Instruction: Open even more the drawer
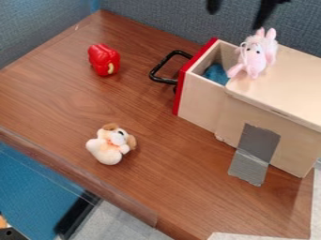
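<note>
1. Wood-grain bench [169, 187], fabric partition [169, 18] behind.
2. Wooden cabinet [294, 79] on it, looks light enough to drag along.
3. Red-fronted drawer [201, 103], partly out of the cabinet; rigid, might bind if tugged crooked.
4. Gripper [235, 20] up by the top edge, open, fingers apart.
5. Black handle [162, 63], stiff, maybe slick: I'd hook the outer bar mid-length, pull straight.
</note>
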### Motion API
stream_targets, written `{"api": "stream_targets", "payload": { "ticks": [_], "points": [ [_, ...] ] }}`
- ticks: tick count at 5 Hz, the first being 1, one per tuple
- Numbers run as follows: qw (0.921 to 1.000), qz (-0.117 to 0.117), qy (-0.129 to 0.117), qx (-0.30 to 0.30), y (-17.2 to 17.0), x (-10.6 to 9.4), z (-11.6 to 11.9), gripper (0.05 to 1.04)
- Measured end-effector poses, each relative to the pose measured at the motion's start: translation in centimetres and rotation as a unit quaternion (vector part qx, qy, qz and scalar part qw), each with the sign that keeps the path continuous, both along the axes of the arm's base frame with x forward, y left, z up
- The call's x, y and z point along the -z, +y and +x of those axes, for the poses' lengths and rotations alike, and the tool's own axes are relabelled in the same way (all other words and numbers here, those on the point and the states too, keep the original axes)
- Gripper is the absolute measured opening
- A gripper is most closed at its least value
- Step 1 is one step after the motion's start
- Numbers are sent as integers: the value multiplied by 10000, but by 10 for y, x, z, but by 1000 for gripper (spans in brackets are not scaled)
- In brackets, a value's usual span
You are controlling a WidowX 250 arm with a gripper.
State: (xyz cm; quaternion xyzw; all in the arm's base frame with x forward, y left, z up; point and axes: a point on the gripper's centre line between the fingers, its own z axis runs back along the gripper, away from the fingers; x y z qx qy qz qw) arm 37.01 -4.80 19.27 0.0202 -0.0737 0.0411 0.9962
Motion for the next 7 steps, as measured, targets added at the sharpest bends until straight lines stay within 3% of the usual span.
{"api": "stream_targets", "payload": {
  "ticks": [1, 2, 3, 5, 6, 7],
  "points": [
    [9990, 31, 30, -439, 36, 6, 2, 1000],
    [9987, 199, 108, -455, 46, 35, 6, 1000],
    [9968, 528, 310, -506, 58, 77, 13, 1000],
    [9928, 895, 395, -687, 85, 105, 29, 999],
    [9913, 814, 613, -836, 106, 116, 28, 1000],
    [9916, 655, 714, -859, 105, 129, 34, 1000]
  ]
}}
